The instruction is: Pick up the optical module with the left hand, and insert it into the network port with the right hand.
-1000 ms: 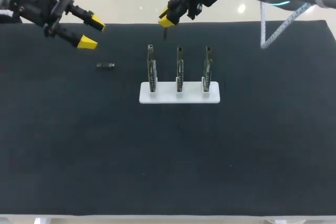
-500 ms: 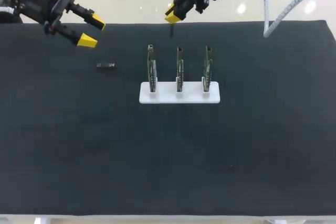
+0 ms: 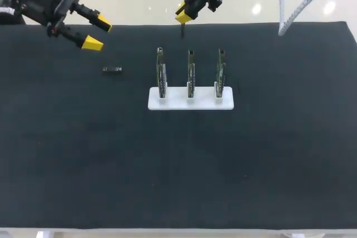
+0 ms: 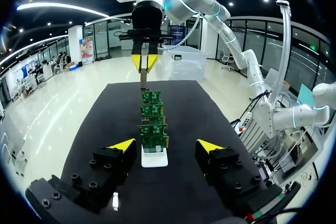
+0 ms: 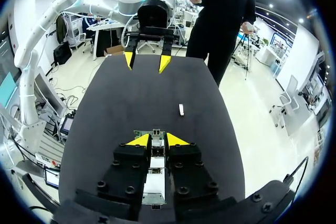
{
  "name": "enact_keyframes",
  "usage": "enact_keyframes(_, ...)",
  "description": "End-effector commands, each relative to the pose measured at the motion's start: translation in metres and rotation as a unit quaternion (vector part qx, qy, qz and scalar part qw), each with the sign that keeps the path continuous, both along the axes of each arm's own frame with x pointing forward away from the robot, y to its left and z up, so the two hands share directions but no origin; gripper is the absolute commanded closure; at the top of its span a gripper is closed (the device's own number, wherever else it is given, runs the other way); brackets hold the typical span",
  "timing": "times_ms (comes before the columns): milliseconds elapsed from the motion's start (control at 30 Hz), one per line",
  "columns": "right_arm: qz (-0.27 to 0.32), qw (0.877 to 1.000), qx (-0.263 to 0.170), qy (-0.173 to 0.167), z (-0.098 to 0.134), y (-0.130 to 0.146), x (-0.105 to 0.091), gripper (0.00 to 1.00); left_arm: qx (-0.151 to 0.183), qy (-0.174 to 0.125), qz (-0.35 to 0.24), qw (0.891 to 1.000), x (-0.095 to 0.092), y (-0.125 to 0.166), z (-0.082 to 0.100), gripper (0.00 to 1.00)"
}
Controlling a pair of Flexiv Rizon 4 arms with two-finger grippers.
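A white base [image 3: 191, 103] in the table's middle carries three upright green circuit boards [image 3: 191, 73] with network ports. My right gripper [image 3: 184, 16] hovers behind them, above the gap between the left and middle boards, shut on a small dark optical module [image 3: 181, 32] that hangs down from its tips. In the right wrist view this module [image 5: 156, 149] sits between the gripper's [image 5: 157, 140] yellow tips, right above the boards [image 5: 152, 132]. A second optical module [image 3: 112, 69] lies flat on the black mat, left of the boards. My left gripper [image 3: 97, 34] is open above the far left, behind that module.
The black mat [image 3: 178, 165] covers the whole table. In the left wrist view the boards [image 4: 152, 129] stand in a row ahead of my open left gripper [image 4: 166, 145], with my right gripper [image 4: 143, 62] beyond them.
My right gripper has moved a little to the right and further back with the module in it. The left gripper has stayed open and nearly still.
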State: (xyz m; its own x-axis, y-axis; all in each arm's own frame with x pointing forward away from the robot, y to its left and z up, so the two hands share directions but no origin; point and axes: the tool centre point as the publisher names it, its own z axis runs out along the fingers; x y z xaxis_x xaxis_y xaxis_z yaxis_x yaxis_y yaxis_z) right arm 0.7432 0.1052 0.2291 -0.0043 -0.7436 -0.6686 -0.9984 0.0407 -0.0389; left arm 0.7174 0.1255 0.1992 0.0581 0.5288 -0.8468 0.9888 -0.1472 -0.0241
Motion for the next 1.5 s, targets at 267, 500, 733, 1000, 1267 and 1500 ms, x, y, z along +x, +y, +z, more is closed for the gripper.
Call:
enact_keyframes(267, -0.008, 1.000, 0.008, -0.001, -0.017, -0.016, 0.002, 1.00, 0.002, 0.000, -0.001, 1.000, 0.001, 0.000, 0.000, 0.00)
enact_keyframes(500, -0.005, 1.000, 0.017, -0.005, -0.026, -0.019, 0.000, 1.00, 0.002, 0.000, -0.001, 1.000, 0.001, 0.000, 0.000, 0.00)
enact_keyframes(733, -0.002, 1.000, 0.022, -0.001, -0.029, -0.018, -0.005, 1.00, 0.002, 0.000, -0.001, 1.000, 0.001, 0.000, 0.000, 0.00)
enact_keyframes(1000, -0.001, 1.000, 0.025, 0.002, -0.036, -0.016, -0.007, 1.00, 0.002, 0.000, -0.001, 1.000, 0.001, 0.000, 0.000, 0.00)
enact_keyframes(1267, 0.005, 1.000, 0.023, 0.006, -0.037, -0.015, -0.005, 1.00, 0.002, 0.000, -0.001, 1.000, 0.001, 0.000, 0.000, 0.00)
enact_keyframes(1500, 0.012, 1.000, 0.020, 0.008, -0.034, -0.017, -0.001, 1.00, 0.002, 0.000, -0.001, 1.000, 0.001, 0.000, 0.000, 0.00)
